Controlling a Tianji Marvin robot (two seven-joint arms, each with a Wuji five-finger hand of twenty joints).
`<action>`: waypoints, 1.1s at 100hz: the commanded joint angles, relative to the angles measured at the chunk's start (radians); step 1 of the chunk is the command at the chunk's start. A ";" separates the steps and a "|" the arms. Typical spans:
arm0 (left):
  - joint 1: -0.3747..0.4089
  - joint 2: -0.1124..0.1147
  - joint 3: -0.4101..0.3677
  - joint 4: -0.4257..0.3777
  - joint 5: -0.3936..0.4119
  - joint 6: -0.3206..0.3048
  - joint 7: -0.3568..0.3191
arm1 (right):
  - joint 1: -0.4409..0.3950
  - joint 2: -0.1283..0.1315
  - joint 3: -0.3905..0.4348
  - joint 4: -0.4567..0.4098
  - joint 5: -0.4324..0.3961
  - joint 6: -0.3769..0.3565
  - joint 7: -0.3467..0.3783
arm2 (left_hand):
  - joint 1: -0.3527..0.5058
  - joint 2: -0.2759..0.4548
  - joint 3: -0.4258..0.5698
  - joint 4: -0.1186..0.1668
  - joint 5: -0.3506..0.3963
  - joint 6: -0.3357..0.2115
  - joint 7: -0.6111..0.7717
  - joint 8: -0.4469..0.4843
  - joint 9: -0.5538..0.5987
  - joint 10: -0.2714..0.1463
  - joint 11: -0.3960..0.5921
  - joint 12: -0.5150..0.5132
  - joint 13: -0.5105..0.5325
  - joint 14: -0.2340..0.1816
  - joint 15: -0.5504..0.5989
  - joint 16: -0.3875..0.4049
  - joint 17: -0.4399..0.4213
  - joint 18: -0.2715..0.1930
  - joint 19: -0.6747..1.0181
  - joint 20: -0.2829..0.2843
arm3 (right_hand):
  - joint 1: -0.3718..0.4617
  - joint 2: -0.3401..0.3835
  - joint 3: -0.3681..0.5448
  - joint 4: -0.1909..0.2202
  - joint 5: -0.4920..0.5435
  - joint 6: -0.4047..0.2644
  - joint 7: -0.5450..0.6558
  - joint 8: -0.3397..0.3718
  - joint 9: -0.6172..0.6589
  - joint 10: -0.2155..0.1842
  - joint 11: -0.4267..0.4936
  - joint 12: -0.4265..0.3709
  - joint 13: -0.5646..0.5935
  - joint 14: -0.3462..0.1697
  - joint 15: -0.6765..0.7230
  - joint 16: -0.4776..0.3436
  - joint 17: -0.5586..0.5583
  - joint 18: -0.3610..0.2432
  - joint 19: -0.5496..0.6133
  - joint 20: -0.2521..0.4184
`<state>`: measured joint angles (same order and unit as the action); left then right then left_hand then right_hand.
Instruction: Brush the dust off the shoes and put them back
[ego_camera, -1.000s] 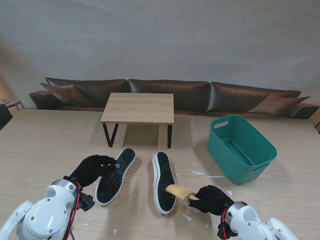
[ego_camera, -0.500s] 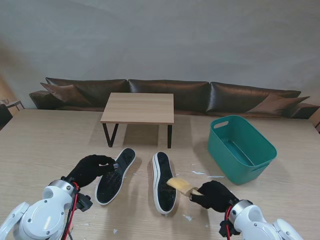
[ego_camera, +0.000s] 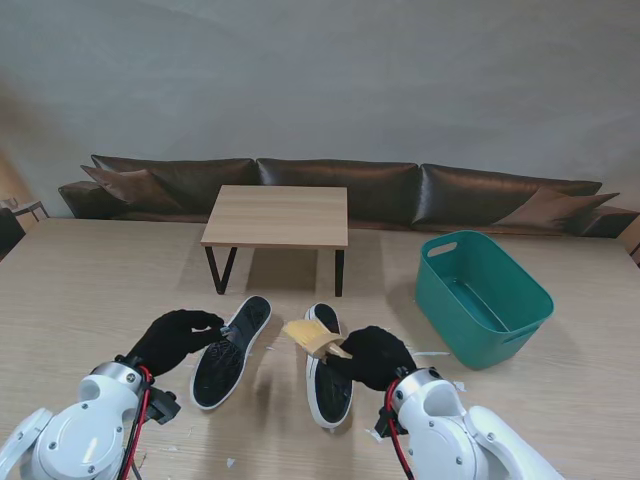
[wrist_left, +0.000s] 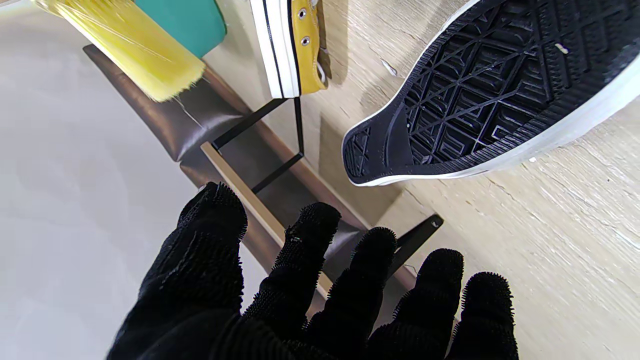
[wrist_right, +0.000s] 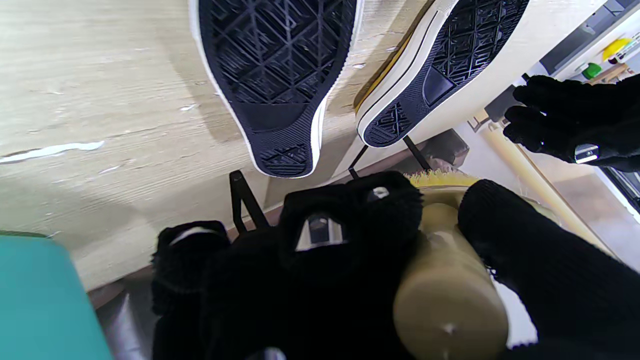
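Note:
Two black-soled shoes lie sole up on the wooden table: the left shoe (ego_camera: 232, 350) (wrist_left: 490, 100) (wrist_right: 450, 55) and the right shoe (ego_camera: 327, 385) (wrist_left: 295, 45) (wrist_right: 275, 65), whose yellow upper shows at its side. My right hand (ego_camera: 372, 357) is shut on the wooden brush (ego_camera: 312, 337) (wrist_right: 450, 300) and holds it over the right shoe's far half, bristles (wrist_left: 130, 45) pointing toward the gap between the shoes. My left hand (ego_camera: 175, 338) (wrist_right: 575, 120) hovers just left of the left shoe, its fingers (wrist_left: 320, 260) spread and holding nothing.
A small wooden side table (ego_camera: 277, 215) on black legs stands beyond the shoes. A teal bin (ego_camera: 480, 295) (wrist_left: 185, 20) (wrist_right: 35, 300) sits to the right. A dark sofa (ego_camera: 350, 185) lines the back. White scraps (ego_camera: 400, 346) lie scattered around the shoes.
My right hand has swung left and away from me with the brush, from beside the right shoe's near end to over its far half. My left hand has stayed beside the left shoe.

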<state>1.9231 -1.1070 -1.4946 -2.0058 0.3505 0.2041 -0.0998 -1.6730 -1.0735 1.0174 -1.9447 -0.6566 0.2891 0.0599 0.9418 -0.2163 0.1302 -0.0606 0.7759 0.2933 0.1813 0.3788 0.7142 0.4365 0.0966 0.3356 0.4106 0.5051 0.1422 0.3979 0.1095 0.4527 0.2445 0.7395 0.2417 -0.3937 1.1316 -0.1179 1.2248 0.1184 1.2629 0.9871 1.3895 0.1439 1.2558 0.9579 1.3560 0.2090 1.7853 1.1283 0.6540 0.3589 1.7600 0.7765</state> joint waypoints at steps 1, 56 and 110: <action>0.004 -0.006 -0.003 -0.001 -0.007 0.004 -0.014 | 0.021 -0.023 -0.022 0.024 -0.010 -0.005 0.005 | 0.012 0.021 -0.024 0.035 -0.007 -0.017 -0.004 -0.004 -0.009 -0.011 0.000 -0.007 -0.034 -0.012 -0.022 -0.005 -0.008 -0.029 -0.017 -0.012 | 0.052 0.059 0.076 0.007 0.133 0.140 0.076 -0.008 0.060 0.079 0.117 0.008 -0.054 -0.068 0.053 -0.012 0.513 0.005 0.153 0.031; -0.003 -0.014 -0.001 0.018 -0.003 0.011 0.024 | 0.348 -0.097 -0.354 0.275 -0.038 0.156 -0.137 | 0.013 0.017 -0.023 0.035 -0.009 -0.021 -0.005 -0.004 -0.012 -0.019 0.000 -0.007 -0.036 -0.014 -0.023 -0.005 -0.007 -0.028 -0.016 -0.012 | 0.037 0.062 0.080 0.007 0.133 0.123 0.075 -0.005 0.060 0.066 0.110 0.009 -0.053 -0.080 0.053 -0.019 0.512 0.001 0.144 0.028; -0.003 -0.024 -0.005 0.044 -0.012 0.003 0.067 | 0.500 -0.182 -0.509 0.461 0.022 0.254 -0.198 | 0.012 0.011 -0.013 0.034 -0.014 -0.022 -0.006 -0.006 -0.018 -0.023 -0.001 -0.008 -0.040 -0.019 -0.024 -0.006 -0.012 -0.028 -0.019 -0.013 | 0.036 0.060 0.078 0.005 0.132 0.118 0.074 -0.004 0.060 0.063 0.109 0.010 -0.052 -0.093 0.052 -0.022 0.512 -0.008 0.138 0.025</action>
<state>1.9196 -1.1264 -1.4986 -1.9650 0.3443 0.2032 -0.0127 -1.1766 -1.2426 0.5150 -1.4871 -0.6351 0.5386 -0.1534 0.9418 -0.2163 0.1302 -0.0606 0.7759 0.2930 0.1813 0.3759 0.7142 0.4280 0.0966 0.3356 0.4106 0.5002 0.1422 0.3979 0.1095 0.4527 0.2445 0.7392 0.2417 -0.3937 1.1316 -0.1179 1.2250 0.1184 1.2630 0.9871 1.3895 0.1439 1.2559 0.9579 1.3560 0.2091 1.7857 1.1144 0.6540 0.3591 1.7601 0.7765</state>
